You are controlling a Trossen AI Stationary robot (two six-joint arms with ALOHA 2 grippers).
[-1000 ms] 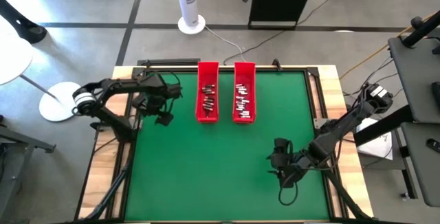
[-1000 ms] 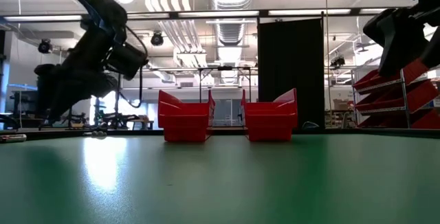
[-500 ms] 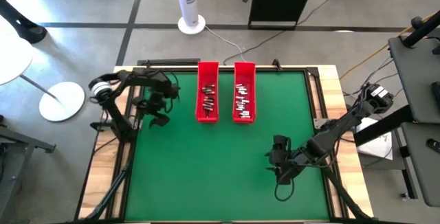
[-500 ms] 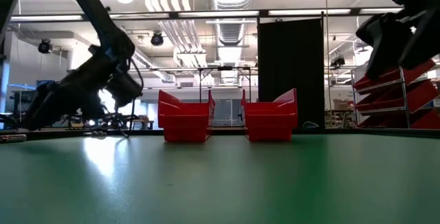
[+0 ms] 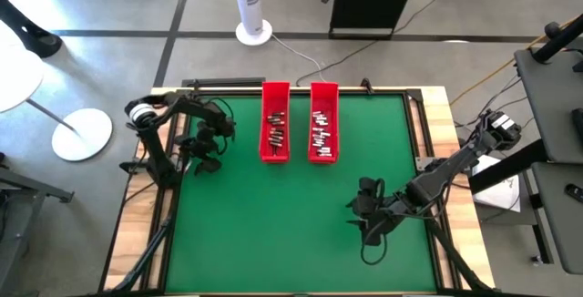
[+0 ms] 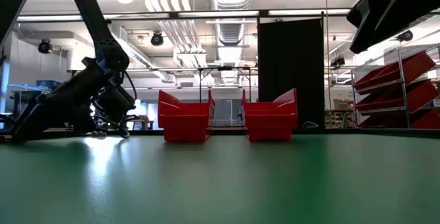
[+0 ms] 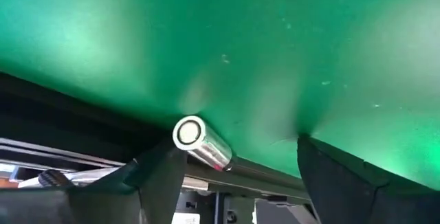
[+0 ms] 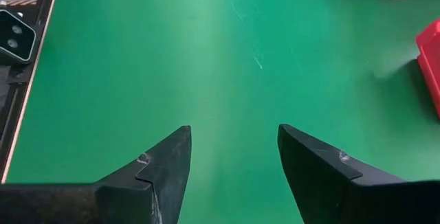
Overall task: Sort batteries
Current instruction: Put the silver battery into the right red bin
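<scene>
A silvery battery (image 7: 201,143) lies on its side at the left edge of the green mat (image 5: 273,224). My left gripper (image 7: 240,179) is open and low over that edge (image 5: 205,156). Its fingers stand on either side of the battery, which lies close beside one finger (image 7: 161,179). More batteries (image 5: 276,126) lie in two red trays (image 5: 265,106) (image 5: 334,106) at the far middle of the mat. My right gripper (image 8: 234,148) is open with nothing between its fingers. It hangs above the mat's near right part (image 5: 367,217). My left gripper slants down over the mat's left edge with the battery between its open fingers. I cannot tell whether the nearer finger (image 7: 172,165) touches the battery's side. The battery rests on the mat.
A black frame rail (image 7: 82,141) runs along the mat's left edge right beside the battery. The two red trays show side by side in the low view (image 6: 185,122) (image 6: 270,121). Bare green mat spreads between the trays and the table's near edge.
My left gripper has come down to the mat and moved toward the table's left edge, tipping and rolling as it went. My right gripper has risen a little above the mat.
</scene>
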